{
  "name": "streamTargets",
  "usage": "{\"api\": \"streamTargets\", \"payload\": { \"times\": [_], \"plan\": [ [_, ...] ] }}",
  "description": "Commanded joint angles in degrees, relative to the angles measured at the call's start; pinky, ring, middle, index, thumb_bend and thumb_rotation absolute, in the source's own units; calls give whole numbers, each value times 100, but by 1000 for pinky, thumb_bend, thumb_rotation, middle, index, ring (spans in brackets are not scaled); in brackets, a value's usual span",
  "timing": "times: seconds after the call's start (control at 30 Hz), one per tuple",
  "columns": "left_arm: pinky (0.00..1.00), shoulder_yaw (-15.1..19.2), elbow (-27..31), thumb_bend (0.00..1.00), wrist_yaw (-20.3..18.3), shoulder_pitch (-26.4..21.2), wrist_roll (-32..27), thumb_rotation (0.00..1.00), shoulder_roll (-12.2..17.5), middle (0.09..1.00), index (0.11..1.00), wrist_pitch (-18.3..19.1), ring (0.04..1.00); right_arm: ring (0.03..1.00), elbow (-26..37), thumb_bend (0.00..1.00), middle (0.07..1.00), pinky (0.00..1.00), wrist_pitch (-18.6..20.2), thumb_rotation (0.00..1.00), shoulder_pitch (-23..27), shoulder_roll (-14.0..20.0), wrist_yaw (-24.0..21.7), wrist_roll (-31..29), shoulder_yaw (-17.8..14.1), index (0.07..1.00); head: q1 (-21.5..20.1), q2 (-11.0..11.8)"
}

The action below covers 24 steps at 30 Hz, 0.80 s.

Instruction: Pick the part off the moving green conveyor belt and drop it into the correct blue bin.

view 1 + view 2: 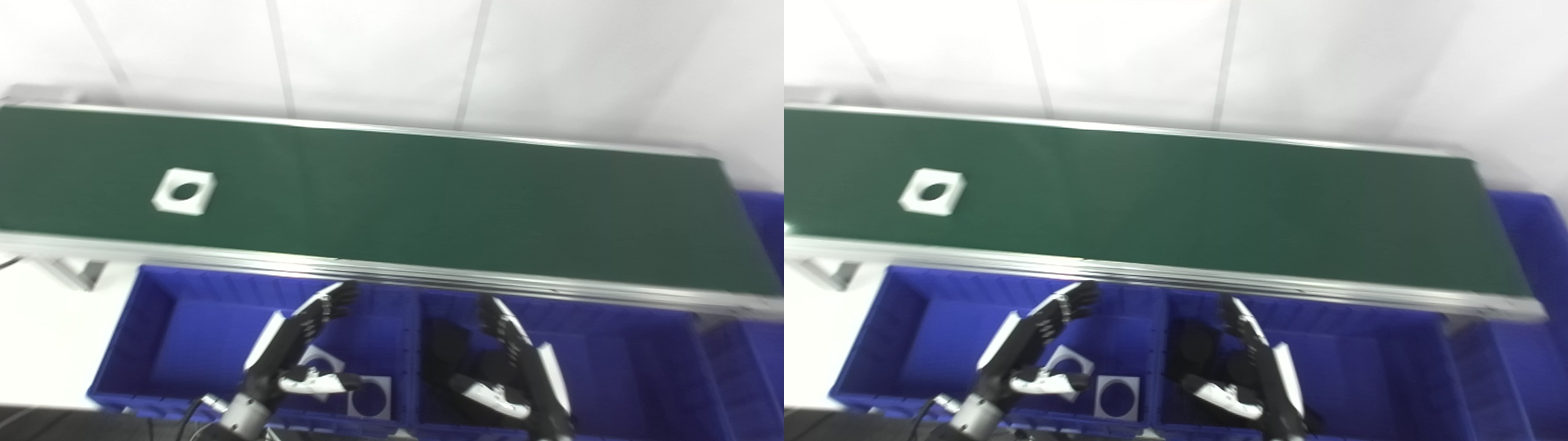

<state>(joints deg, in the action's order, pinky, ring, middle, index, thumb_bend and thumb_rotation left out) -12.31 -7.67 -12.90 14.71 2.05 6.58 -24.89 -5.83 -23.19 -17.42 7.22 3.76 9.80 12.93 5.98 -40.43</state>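
A: Where is the part?

B: A white square part [184,191] with a round hole lies on the green conveyor belt [429,202] at nine o'clock.

A: And the hands?

B: At six o'clock, the left robot hand [303,346] hovers empty, fingers spread, above the left blue bin [184,318]; the right robot hand [511,367], likewise empty and spread, hovers above the right blue bin [625,367].

A white square plastic part with a round hole [184,192] lies on the far-left stretch of the long green conveyor belt [429,202]. Near the belt, two blue plastic bins sit side by side: the left bin [165,318] holds two white square holed parts [369,397], the right bin [618,367] touches it. Another blue bin [765,220] lies beyond the belt's right end.
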Motion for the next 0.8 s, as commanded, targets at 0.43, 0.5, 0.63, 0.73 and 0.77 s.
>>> {"api": "streamTargets", "payload": {
  "times": [0.43, 0.5, 0.63, 0.73, 0.77],
  "plan": [
    [801, -142, 630, 935, 519, -529, -26, 409, 33, 865, 856, -203, 849, 881, -67, 831, 900, 834, -373, 312, 190, 226, 219, -221, 184, 910, 335, 526],
    [811, -33, 834, 958, 465, -673, -131, 405, 65, 863, 852, -202, 851, 879, -94, 828, 897, 830, -373, 302, 201, 242, 263, -209, 207, 910, 292, 597],
    [804, 180, 1011, 976, 498, -979, -126, 409, 147, 858, 848, -203, 848, 879, -140, 831, 895, 828, -373, 298, 209, 258, 312, -224, 236, 909, 269, 700],
    [813, 366, 1007, 952, 463, -1189, -162, 430, 240, 872, 862, -203, 858, 888, -136, 832, 902, 841, -373, 291, 207, 271, 304, -273, 249, 915, 255, 712],
    [815, 440, 1006, 947, 472, -1280, -154, 433, 294, 873, 863, -203, 860, 889, -137, 830, 902, 841, -373, 290, 210, 282, 314, -260, 261, 916, 179, 754]
  ]
}}
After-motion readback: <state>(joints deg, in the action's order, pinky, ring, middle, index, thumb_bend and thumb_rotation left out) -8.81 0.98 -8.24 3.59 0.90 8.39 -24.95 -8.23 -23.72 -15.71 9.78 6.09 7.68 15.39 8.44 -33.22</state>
